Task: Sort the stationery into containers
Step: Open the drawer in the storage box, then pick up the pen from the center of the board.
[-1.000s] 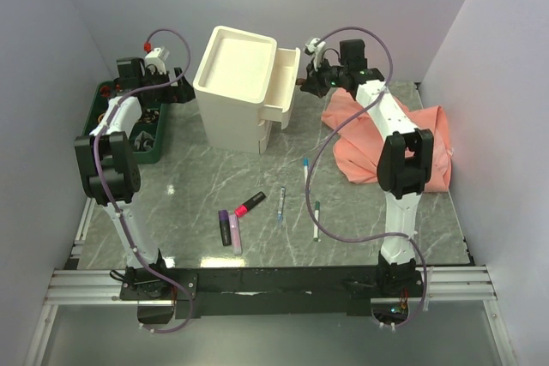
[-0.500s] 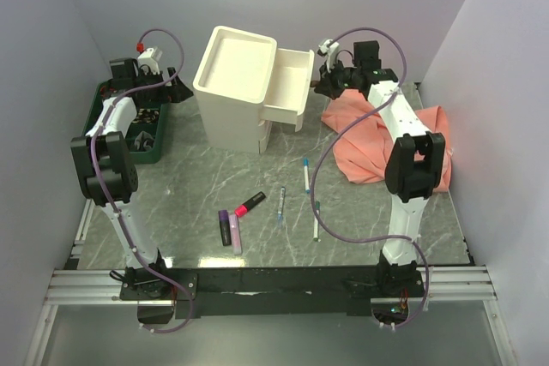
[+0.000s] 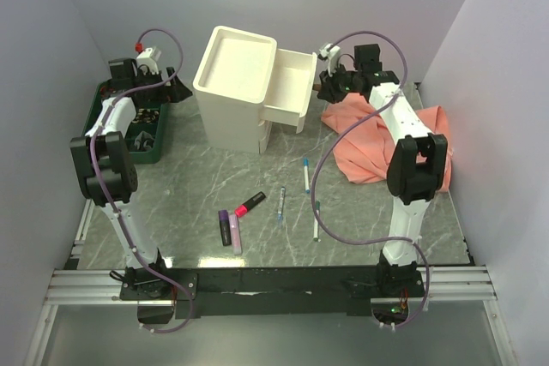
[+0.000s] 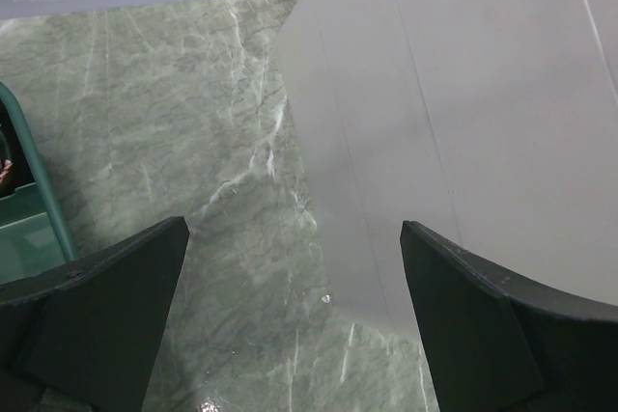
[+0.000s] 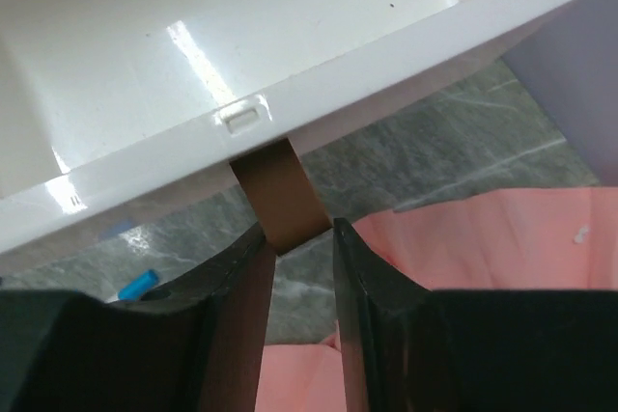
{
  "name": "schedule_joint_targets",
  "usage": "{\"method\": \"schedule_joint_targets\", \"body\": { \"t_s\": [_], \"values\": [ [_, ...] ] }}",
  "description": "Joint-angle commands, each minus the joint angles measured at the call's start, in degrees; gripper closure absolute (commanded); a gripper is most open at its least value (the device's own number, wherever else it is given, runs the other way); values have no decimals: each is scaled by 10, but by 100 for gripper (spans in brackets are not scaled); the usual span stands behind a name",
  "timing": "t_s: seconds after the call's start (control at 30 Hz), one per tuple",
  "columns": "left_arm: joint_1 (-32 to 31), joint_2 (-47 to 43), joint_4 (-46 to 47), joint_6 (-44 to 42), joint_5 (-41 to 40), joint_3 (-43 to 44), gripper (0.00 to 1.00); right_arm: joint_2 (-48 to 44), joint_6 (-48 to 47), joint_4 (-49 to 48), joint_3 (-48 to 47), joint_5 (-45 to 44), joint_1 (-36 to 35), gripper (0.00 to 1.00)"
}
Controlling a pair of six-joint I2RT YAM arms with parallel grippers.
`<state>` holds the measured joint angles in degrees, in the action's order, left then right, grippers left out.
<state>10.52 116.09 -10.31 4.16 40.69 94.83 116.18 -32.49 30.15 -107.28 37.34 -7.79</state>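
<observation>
The cream-white cabinet (image 3: 233,83) stands at the back, its top drawer (image 3: 290,83) pulled out to the right. In the right wrist view my right gripper (image 5: 297,238) is slightly open, with the tip of the drawer's brown handle (image 5: 280,195) between its fingertips. The stationery lies on the table in front: a purple highlighter (image 3: 224,227), a pink highlighter (image 3: 234,236), a red-and-black marker (image 3: 250,204), and thin white pens with a blue cap (image 3: 306,173) and a green cap (image 3: 316,219). My left gripper (image 4: 290,238) is wide open and holds nothing, left of the cabinet's side wall (image 4: 463,94).
A pink cloth (image 3: 377,139) lies crumpled on the right under my right arm. A dark green bin (image 3: 137,130) with small items stands at the far left beside my left arm. A third small pen (image 3: 281,203) lies between the marker and the pens.
The top drawer has slid further out to the right with my right gripper. The right jaws, shut on the handle before, have parted a little. The left arm shifted slightly, then stayed.
</observation>
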Motion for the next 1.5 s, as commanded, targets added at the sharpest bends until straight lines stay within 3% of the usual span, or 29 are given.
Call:
{"method": "schedule_joint_targets", "body": {
  "t_s": [0.0,0.17,0.4,0.57,0.7,0.83,0.87,0.9,1.0,1.3,1.47],
  "values": [
    [10,-29,34,21,1,0,1,-54,-7,31,-14,-46,4,57],
    [13,-59,30,22,-56,1,1,-111,-20,59,40,-60,10,34],
    [19,-177,-37,-17,-185,-60,1,-207,-19,104,159,-46,10,28],
    [8,-256,-223,-68,-198,-142,1,-298,-45,104,277,-21,-8,25],
    [-48,-367,-292,-155,-188,-255,1,-335,-30,95,329,-31,-12,24],
    [-160,-453,-301,-246,-114,-346,0,-374,20,64,373,-39,-11,12],
    [-188,-459,-300,-261,-105,-359,1,-379,36,57,377,-40,-11,0],
    [-245,-460,-294,-267,-118,-364,1,-380,54,47,378,-43,-11,0],
    [-322,-431,-274,-265,-148,-364,1,-401,109,27,390,-63,-11,0],
    [-429,-288,-246,-210,-246,-328,10,-452,132,13,390,-97,-3,0],
    [-459,-216,-232,-185,-279,-300,11,-468,136,10,389,-92,4,0]
  ]
}}
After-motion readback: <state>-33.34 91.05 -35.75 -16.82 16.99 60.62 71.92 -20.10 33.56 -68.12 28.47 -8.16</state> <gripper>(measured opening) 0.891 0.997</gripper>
